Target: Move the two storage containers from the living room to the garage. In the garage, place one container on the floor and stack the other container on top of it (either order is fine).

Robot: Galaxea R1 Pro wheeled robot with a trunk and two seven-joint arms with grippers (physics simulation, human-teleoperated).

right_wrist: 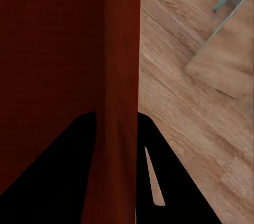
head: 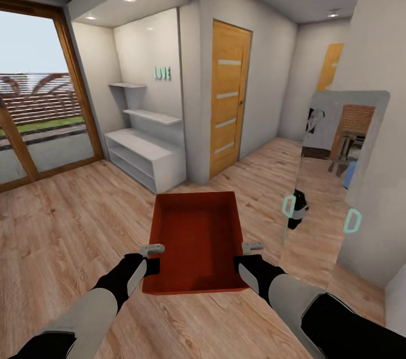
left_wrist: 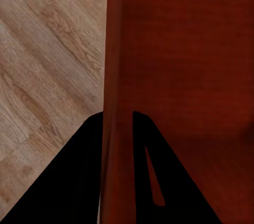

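You hold one storage container (head: 196, 240), an orange-red open-topped rectangular bin with plain low walls, level and clear of the wood-plank floor (head: 67, 223). Its left wall sits between the fingers of your left gripper (head: 153, 257), its right wall between those of your right gripper (head: 246, 255). It is empty inside.

Both wrist views crop the storage container (left_wrist: 180, 76) to one wall

Both arms have pale grey forearm shells, black wrists and black upper sections; the left gripper (head: 153, 248) and right gripper (head: 252, 246) carry light grey finger pieces.
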